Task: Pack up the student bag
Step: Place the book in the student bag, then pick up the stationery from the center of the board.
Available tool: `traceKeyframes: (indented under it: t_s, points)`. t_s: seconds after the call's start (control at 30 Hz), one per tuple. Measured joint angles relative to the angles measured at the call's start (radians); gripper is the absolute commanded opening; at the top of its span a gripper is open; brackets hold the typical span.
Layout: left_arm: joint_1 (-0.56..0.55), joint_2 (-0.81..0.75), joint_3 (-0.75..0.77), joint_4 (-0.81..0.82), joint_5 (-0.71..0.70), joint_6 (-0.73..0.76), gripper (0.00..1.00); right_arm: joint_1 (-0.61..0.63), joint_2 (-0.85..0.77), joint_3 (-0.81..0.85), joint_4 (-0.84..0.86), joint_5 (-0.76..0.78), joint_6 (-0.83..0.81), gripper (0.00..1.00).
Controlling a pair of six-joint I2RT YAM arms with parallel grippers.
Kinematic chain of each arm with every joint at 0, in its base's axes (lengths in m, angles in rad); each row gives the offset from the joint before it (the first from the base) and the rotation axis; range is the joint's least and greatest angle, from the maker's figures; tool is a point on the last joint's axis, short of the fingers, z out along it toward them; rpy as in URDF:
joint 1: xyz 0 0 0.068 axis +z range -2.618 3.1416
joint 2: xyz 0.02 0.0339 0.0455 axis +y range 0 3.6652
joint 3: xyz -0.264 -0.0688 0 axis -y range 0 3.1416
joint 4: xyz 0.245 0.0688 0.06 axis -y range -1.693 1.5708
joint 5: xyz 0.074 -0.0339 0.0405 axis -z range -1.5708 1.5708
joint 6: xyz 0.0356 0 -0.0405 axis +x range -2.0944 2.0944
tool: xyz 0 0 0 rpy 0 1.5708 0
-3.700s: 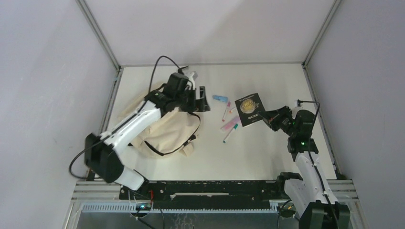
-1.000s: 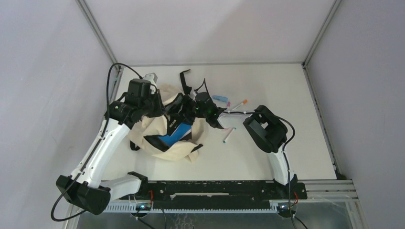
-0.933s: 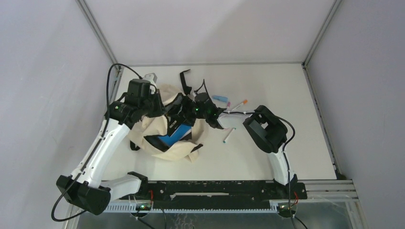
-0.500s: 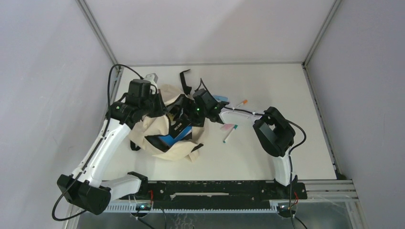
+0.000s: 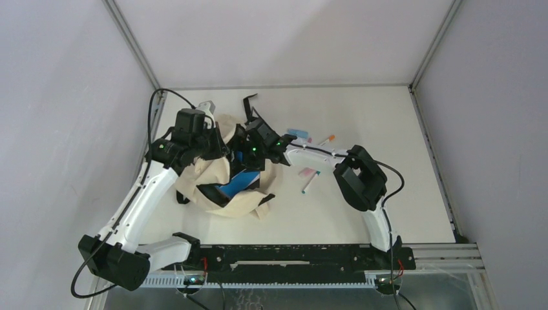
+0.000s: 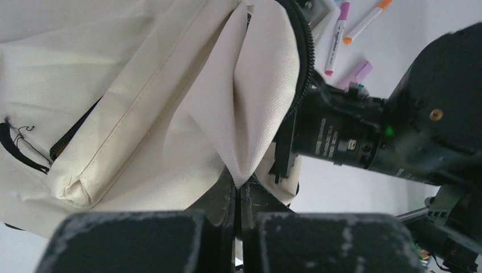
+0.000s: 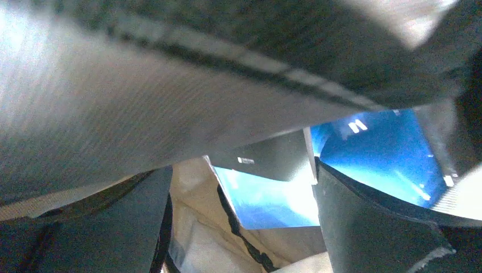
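The student bag (image 5: 223, 194), cream fabric with black straps, lies left of centre with its mouth held open. My left gripper (image 5: 218, 147) is shut on a fold of the bag's opening flap (image 6: 244, 136) and holds it up; its jaws pinch the cloth at the fold's tip. My right gripper (image 5: 247, 154) sits at the bag's mouth, open, with nothing between its fingers (image 7: 364, 227). Inside the bag lie a blue book (image 7: 267, 202) (image 5: 238, 183) and a black book (image 7: 267, 159). The cream lining (image 7: 199, 244) shows below them.
Several markers lie on the table right of the bag: a pink and a green one (image 5: 309, 175), an orange-tipped one (image 5: 327, 138) and a blue object (image 5: 297, 132). Black bag straps (image 5: 249, 108) trail behind the bag. The right arm's elbow (image 5: 358, 177) hangs to the right of the markers.
My right gripper has opened fully and shifted left to the bag's mouth. The left gripper keeps its hold on the flap.
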Motion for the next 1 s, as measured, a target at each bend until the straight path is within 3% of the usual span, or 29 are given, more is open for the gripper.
traceKeyframes:
  t_s: [0.43,0.7,0.77,0.8,0.83,0.87,0.9,0.93,1.0]
  points:
    - [0.002,-0.008,-0.031,0.010,0.022,-0.006,0.00,0.017,-0.099,-0.064,-0.145,0.165,-0.116,1.00]
    - [0.002,-0.009,-0.048,0.025,0.037,0.013,0.00,-0.011,-0.373,-0.358,-0.143,0.236,-0.167,1.00]
    - [0.002,-0.009,-0.071,0.034,0.056,0.023,0.04,-0.033,-0.431,-0.414,-0.144,0.256,-0.175,1.00]
    - [0.002,-0.009,-0.084,0.037,0.066,0.029,0.10,-0.048,-0.457,-0.441,-0.144,0.267,-0.178,1.00]
    - [0.001,-0.009,-0.099,0.040,0.080,0.035,0.22,-0.064,-0.481,-0.465,-0.144,0.277,-0.179,1.00]
    - [-0.002,-0.008,-0.113,0.041,0.094,0.043,0.50,-0.082,-0.504,-0.488,-0.144,0.283,-0.180,1.00]
    - [-0.006,-0.006,-0.125,0.042,0.109,0.055,0.68,-0.104,-0.526,-0.511,-0.144,0.288,-0.180,1.00]
    - [-0.016,0.000,-0.134,0.042,0.132,0.067,0.76,-0.131,-0.551,-0.535,-0.143,0.294,-0.180,1.00]
    - [-0.048,0.031,-0.134,0.034,0.172,0.094,0.80,-0.170,-0.582,-0.562,-0.143,0.298,-0.179,1.00]
